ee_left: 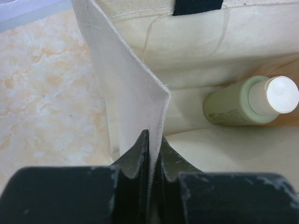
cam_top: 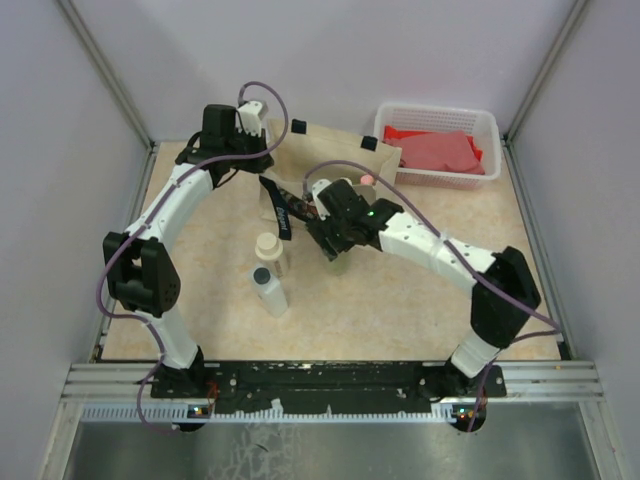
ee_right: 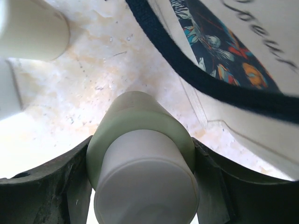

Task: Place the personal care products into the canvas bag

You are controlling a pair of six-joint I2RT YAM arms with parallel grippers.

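The canvas bag [cam_top: 335,150] lies at the back centre, its printed panel [ee_right: 219,51] and navy handle [ee_right: 210,86] facing the front. My left gripper [cam_top: 262,140] is shut on the bag's left rim [ee_left: 140,93], holding the mouth open. One olive-green bottle [ee_left: 238,102] lies inside. My right gripper [cam_top: 335,255] is shut on the second olive-green bottle [ee_right: 140,140], which is held up off the table beside the bag. The beige bottle [cam_top: 268,250] and the white dark-capped bottle [cam_top: 268,288] stand to its left. A peach-pink spot [cam_top: 367,181] shows at the bag's right side.
A white plastic basket [cam_top: 487,122] with red contents stands at the back right. Grey walls close in the left, right and back sides. The beige bottle's cap [ee_right: 32,28] is close to my right gripper's left finger.
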